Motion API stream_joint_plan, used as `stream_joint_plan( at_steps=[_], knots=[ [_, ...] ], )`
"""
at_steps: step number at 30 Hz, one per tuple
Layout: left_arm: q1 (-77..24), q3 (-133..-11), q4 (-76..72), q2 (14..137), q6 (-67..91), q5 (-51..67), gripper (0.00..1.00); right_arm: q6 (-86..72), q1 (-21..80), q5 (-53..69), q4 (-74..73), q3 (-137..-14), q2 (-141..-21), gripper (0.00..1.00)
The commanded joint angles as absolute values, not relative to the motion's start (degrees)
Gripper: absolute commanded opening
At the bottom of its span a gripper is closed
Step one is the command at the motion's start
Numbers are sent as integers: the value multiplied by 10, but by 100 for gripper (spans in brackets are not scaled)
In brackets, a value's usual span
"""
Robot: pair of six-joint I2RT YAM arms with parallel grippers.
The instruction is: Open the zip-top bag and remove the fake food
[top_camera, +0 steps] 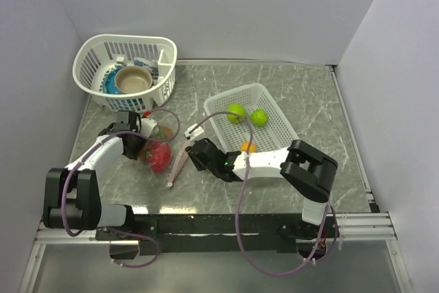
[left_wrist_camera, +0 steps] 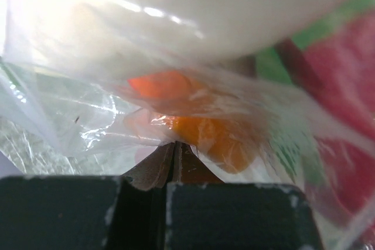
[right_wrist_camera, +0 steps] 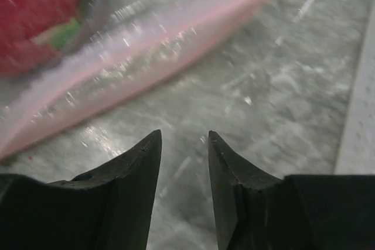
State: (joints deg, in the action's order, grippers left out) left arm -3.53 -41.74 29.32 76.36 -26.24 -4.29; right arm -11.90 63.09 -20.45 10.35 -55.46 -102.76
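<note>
The zip-top bag lies on the table's left half with its pale pink zip strip toward the right. Fake food is inside it: a red piece and an orange piece. My left gripper is shut on the bag's clear plastic at its left end, its jaws pinched together. My right gripper is open and empty just right of the zip strip, a little short of it in the right wrist view. The red piece shows behind the strip.
A rectangular white basket right of centre holds two lime-green balls and an orange ball. A round white basket at the back left holds a tan bowl on a blue plate.
</note>
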Motion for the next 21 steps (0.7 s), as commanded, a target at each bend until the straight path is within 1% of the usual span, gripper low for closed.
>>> stream_joint_plan(
  at_steps=[1,5,8,9,11,12,13,14,21],
  knots=[
    [-48,-446,270,786,-249,-17,1,-101,635,-178,161,-626,-1055,50],
    [-54,-453,267,800,-247,-18,1,-97,635,-163,161,-666,-1083,54],
    [-58,-461,267,808,-245,-17,1,-95,634,-152,163,-684,-1102,60],
    [-60,-464,269,810,-244,-15,1,-95,634,-148,166,-686,-1111,69],
    [-66,-471,272,817,-239,-11,1,-96,633,-126,170,-692,-1118,80],
    [-70,-474,273,820,-237,-10,1,-98,634,-117,174,-694,-1125,93],
    [-73,-475,273,822,-235,-11,1,-100,634,-106,177,-698,-1128,98],
    [-75,-475,272,822,-234,-11,1,-104,634,-81,183,-698,-1131,100],
    [-93,-466,266,827,-223,-17,1,-150,634,24,248,-694,-1132,100]
  ],
)
